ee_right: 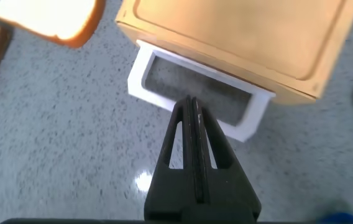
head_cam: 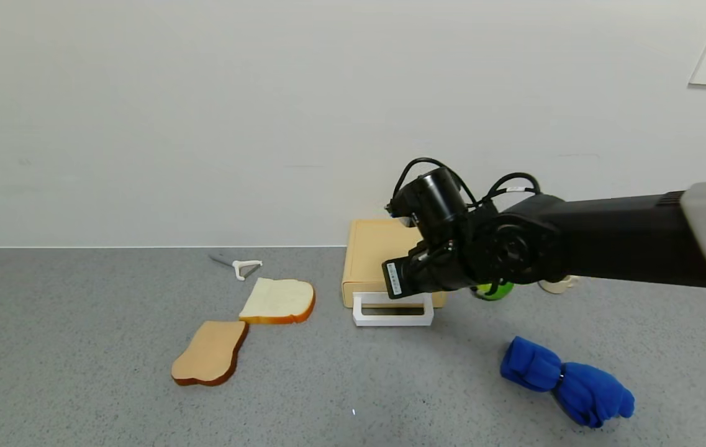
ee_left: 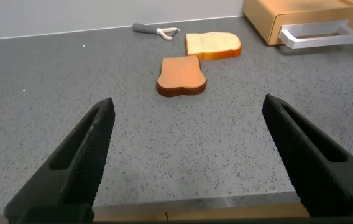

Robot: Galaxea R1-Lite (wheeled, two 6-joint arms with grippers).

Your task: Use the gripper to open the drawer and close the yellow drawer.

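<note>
Nearest you, your left end effector (ee_left: 189,155) is held level, well above the front of the grey desk (head_cam: 79,372), jaws spread wide with nothing between them. Farther in, your right end effector (ee_right: 192,115) is pinched tight, its tip over the white handle (head_cam: 393,309) of the yellow drawer (head_cam: 384,264). That drawer looks pushed in, sitting by the desk's back edge against the wall.

Yellow-tan drawer (head_cam: 372,257), white handle (head_cam: 392,310), blue cloth (head_cam: 567,381)

Bright even light, soft shadows, blurred close-up
</note>
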